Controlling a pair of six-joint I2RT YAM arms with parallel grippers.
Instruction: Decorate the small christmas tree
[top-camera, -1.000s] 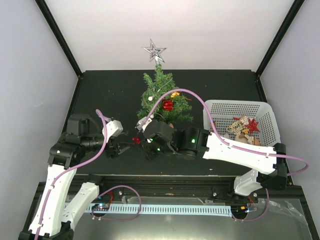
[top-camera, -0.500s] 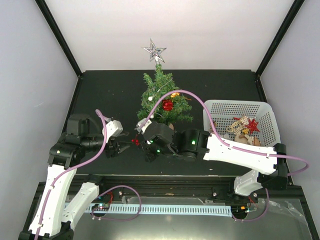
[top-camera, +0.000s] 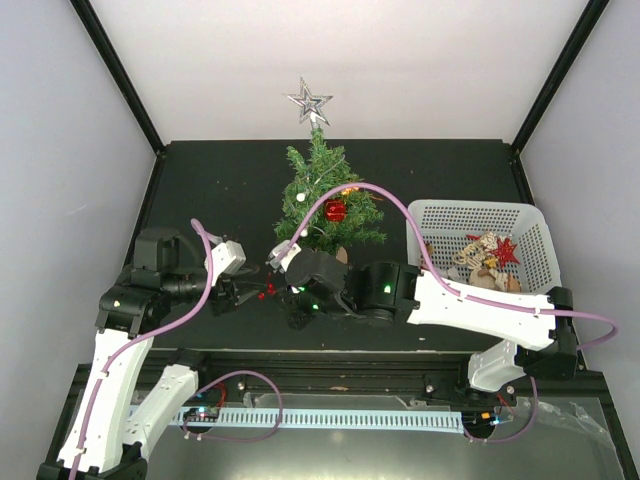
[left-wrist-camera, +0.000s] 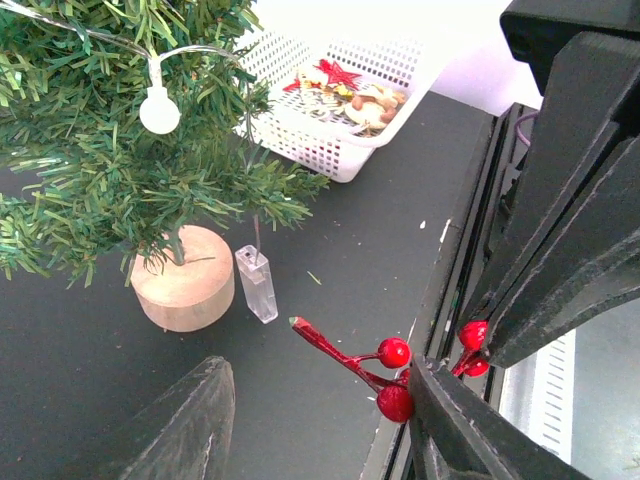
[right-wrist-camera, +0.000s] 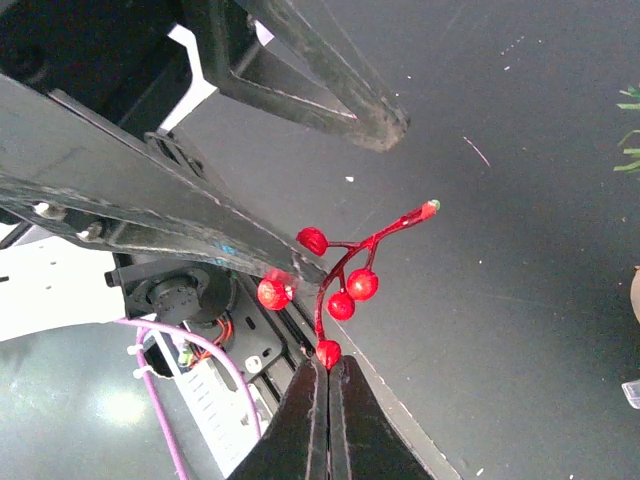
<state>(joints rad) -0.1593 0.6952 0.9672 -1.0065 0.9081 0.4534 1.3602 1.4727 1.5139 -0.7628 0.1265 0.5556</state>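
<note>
Close to you, near the front edge of the table (top-camera: 220, 190), your two claws meet nose to nose. Your right claw (right-wrist-camera: 328, 365) is pinched tight on the very end of a red berry twig (right-wrist-camera: 345, 270). It has only the thin stem, and the berries stick out in the air.

Your left claw (left-wrist-camera: 320, 370) is not gripping anything. Its jaws stand apart, with the twig across the tip of one of them. Some berries sit right against one of its jaws.

This looks like a hand-over, and it could go wrong here. If your right claw lets go before the left one has a good hold, the twig drops onto the table. If the left claw squeezes the round berries and not the stem, they may slip out or snap off. The two claws are very close, so a small wrong move could bump them together.

Farther back, in the middle of the table, stands the little tree (top-camera: 325, 205) on its wooden foot (left-wrist-camera: 185, 290). It is upright. It has a red ball (top-camera: 335, 210), a white light bulb (left-wrist-camera: 160, 112), and a star (top-camera: 309, 101) on top. The tree looks light, so a hard push with the twig could tip it, or catch the light wire.

The basket (top-camera: 480, 208) with more decorations sits by the right edge.
</note>
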